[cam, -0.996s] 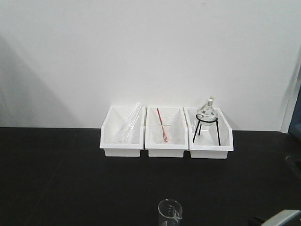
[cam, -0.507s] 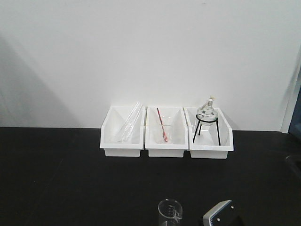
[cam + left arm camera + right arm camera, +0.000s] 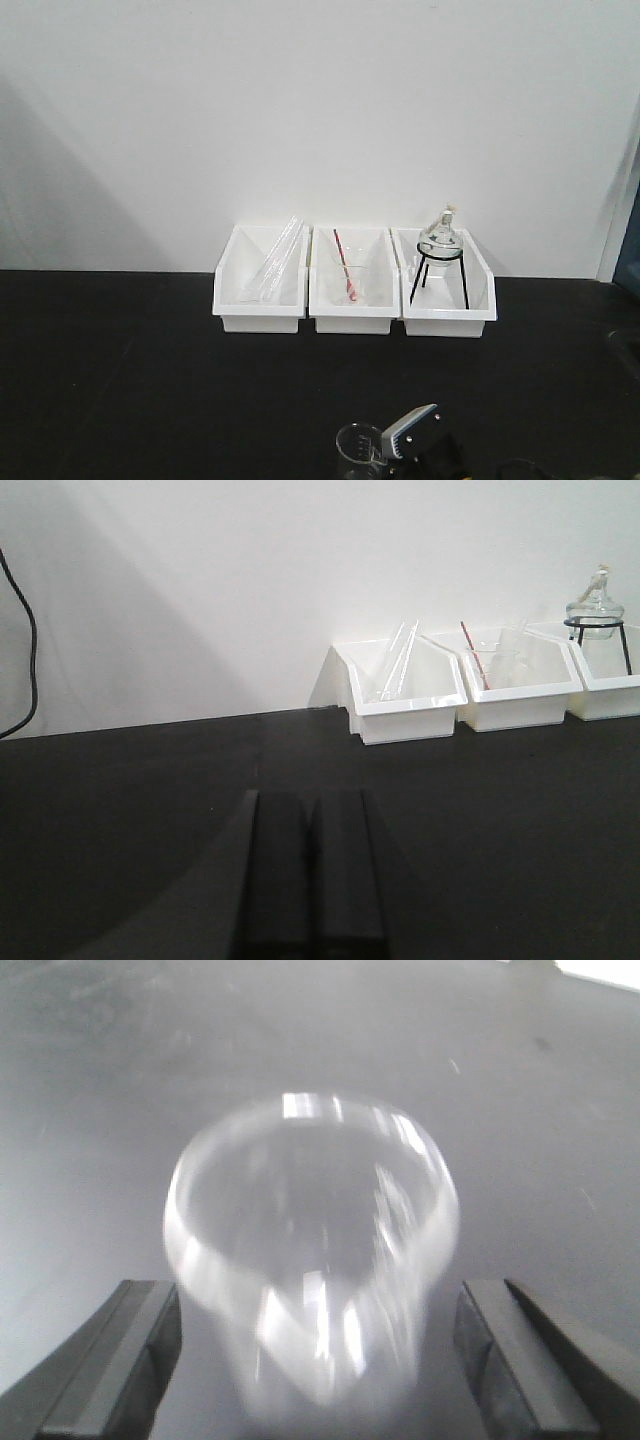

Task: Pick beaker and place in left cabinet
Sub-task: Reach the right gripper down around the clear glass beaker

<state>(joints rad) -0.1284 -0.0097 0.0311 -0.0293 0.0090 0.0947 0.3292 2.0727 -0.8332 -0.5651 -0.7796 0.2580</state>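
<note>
Right pincer [image 3: 315,1355] spread, beaker [image 3: 310,1220] upright between, spout facing wrist

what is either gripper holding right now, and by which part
Nothing yet. The right gripper is open with the beaker between its fingers, gaps on both sides; the left gripper is shut and empty.

A plain white wall [image 3: 320,100] fills the back of the room. A soft grey shadow lies over its left side. A flat black counter [image 3: 120,400] runs up to the wall. Three white bins [image 3: 350,300] sit side by side at the counter's back edge. A thin black cable [image 3: 34,660] hangs by the wall, far left.
</note>
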